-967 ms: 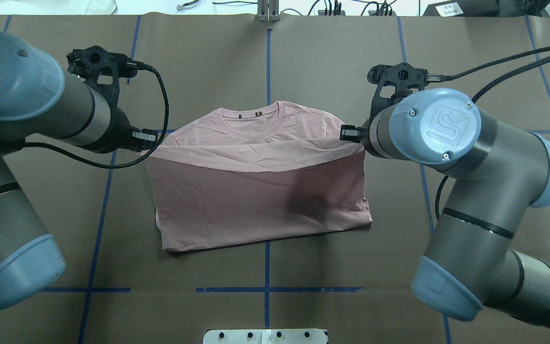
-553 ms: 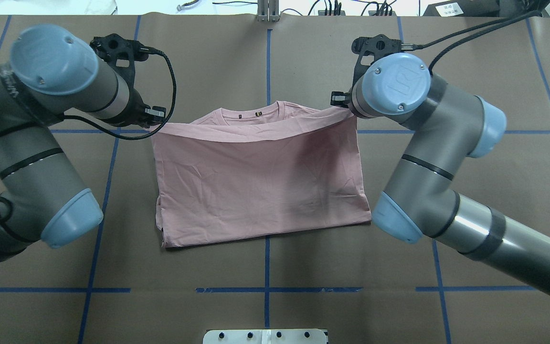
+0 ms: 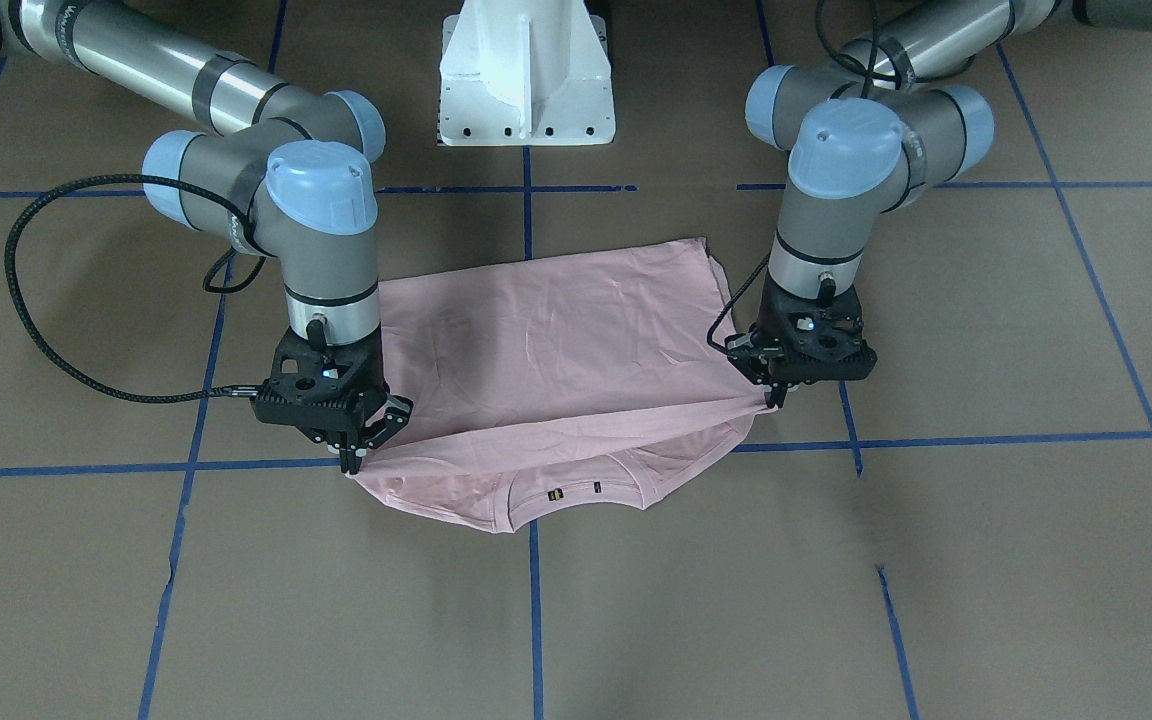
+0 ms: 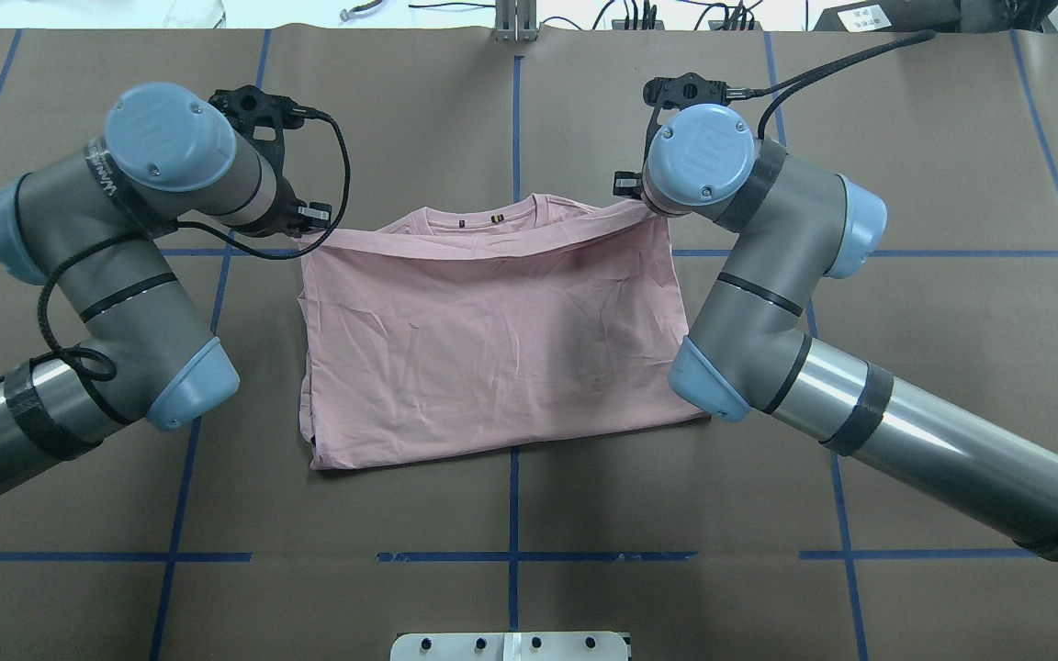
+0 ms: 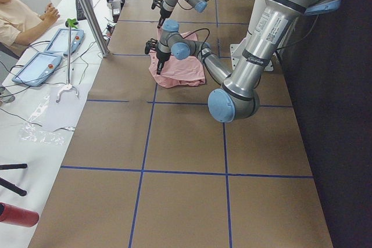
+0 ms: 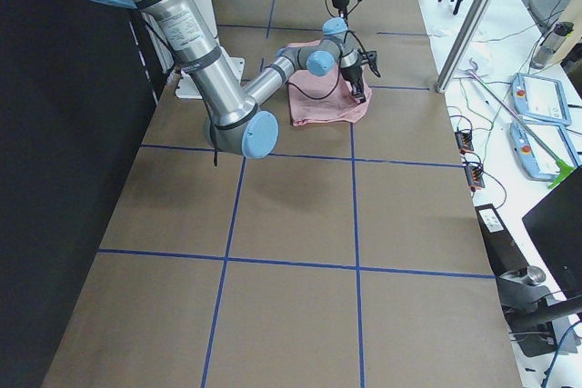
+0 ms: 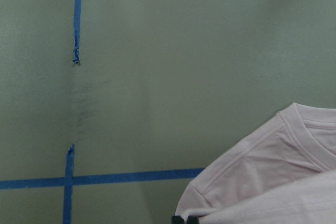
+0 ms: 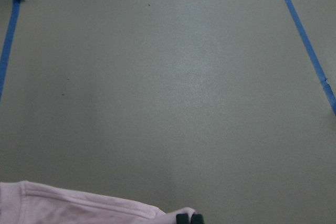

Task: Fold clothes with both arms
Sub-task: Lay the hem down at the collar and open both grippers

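The pale pink T-shirt [image 4: 492,340] lies on the brown table, its lower half folded over towards the collar [image 4: 483,218]. No print shows. My left gripper [image 4: 311,223] is shut on the folded edge's left corner, and shows at the front-facing view's right [image 3: 774,400]. My right gripper [image 4: 641,200] is shut on the other corner, at that view's left [image 3: 349,462]. The edge [image 3: 556,425] hangs taut between them, just above the neckline [image 3: 576,495]. The wrist views show the shirt's shoulder [image 7: 262,177] and a pink edge [image 8: 68,205] under the fingertips.
The white pedestal base [image 3: 526,80] stands at the near table edge [image 4: 511,645]. Blue tape lines [image 4: 512,128] cross the brown table cover. A metal post [image 4: 515,23] and cables sit beyond the far edge. An operator [image 5: 23,15] sits with tablets [image 5: 38,68] past that edge.
Both grippers have carried the shirt's lower edge away from the robot, from mid-chest up to the collar. The folded layer now covers almost all of the shirt.
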Tool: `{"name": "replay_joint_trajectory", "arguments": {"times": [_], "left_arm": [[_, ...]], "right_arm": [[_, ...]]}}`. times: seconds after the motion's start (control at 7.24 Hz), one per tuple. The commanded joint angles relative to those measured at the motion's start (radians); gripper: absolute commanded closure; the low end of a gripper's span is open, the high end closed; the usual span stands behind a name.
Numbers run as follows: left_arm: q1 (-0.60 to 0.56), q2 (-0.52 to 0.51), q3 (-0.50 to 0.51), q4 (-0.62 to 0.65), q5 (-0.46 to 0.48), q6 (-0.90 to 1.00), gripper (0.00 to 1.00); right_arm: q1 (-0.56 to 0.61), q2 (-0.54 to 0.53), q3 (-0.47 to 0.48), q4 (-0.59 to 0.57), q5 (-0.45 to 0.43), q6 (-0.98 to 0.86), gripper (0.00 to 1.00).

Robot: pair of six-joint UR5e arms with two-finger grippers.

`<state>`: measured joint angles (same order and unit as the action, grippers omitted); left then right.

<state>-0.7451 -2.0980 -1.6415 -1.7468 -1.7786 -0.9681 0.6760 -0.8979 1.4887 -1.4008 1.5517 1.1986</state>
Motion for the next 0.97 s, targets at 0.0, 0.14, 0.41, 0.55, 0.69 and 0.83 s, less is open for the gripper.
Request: {"name": "replay_joint_trajectory", "arguments": {"times": [0.0, 0.14, 0.41, 0.55, 0.69, 0.83], "left_arm": [[0.004, -0.008, 0.055, -0.037, 0.001, -0.003, 1.00], [0.012, -0.007, 0.057, -0.036, 0.001, -0.001, 1.00], [0.018, 0.002, 0.054, -0.039, 0.001, 0.002, 0.31], [0.017, 0.010, 0.034, -0.072, 0.002, 0.002, 0.00], [0.015, 0.035, -0.039, -0.066, -0.002, 0.002, 0.00], [0.016, 0.112, -0.142, -0.066, -0.008, 0.002, 0.00]], "right_arm": [[-0.006, 0.007, -0.044, 0.003, -0.001, -0.002, 1.00], [-0.006, 0.007, -0.056, 0.003, -0.002, -0.002, 1.00], [-0.027, 0.005, -0.083, 0.006, -0.005, -0.005, 0.01], [-0.027, -0.004, -0.085, 0.078, -0.001, -0.013, 0.00], [-0.015, 0.000, -0.071, 0.095, 0.048, -0.095, 0.00], [0.022, -0.033, -0.021, 0.089, 0.124, -0.132, 0.00]]}}
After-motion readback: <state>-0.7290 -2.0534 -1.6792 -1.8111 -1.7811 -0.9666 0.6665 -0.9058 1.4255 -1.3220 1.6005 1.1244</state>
